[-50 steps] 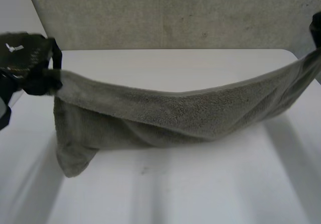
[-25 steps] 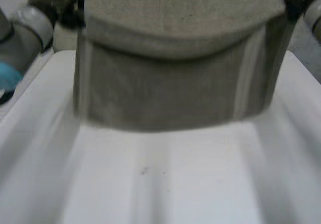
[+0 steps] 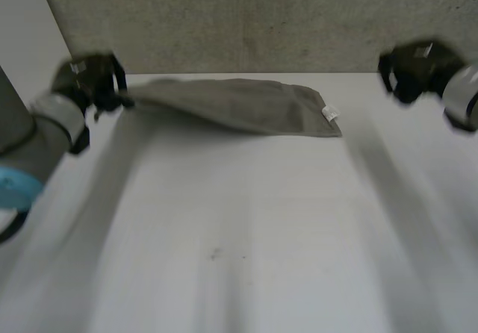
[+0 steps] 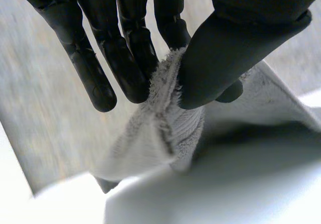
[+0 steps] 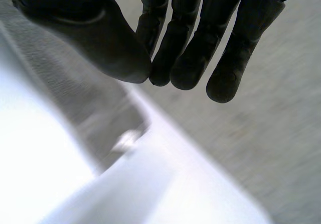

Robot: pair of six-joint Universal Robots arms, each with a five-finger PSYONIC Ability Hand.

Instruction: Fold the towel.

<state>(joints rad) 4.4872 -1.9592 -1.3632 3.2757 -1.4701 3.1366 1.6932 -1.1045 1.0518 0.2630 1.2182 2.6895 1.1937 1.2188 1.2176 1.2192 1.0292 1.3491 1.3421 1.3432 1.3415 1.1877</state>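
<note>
The grey towel (image 3: 239, 105) lies folded along the far part of the white table (image 3: 246, 236), with a small white tag (image 3: 329, 113) at its right corner. My left hand (image 3: 93, 83) holds the towel's left corner well above the table. In the left wrist view the thumb (image 4: 225, 48) pinches the towel's (image 4: 165, 128) edge against the fingers. My right hand (image 3: 414, 68) hovers off the towel, to the right of its tagged corner. In the right wrist view its thumb meets the fingers (image 5: 185, 43) with nothing between them, and the towel's corner (image 5: 115, 118) lies on the table below.
A grey speckled wall (image 3: 261, 19) stands right behind the table's far edge, close to the towel. My left arm (image 3: 37, 139) reaches in along the table's left side. A small dark mark (image 3: 215, 254) sits on the near table top.
The towel, stretched and hanging between both hands, was swung up and over and now lies on the far table. My right hand has let go and is clear of the towel; the left keeps its corner.
</note>
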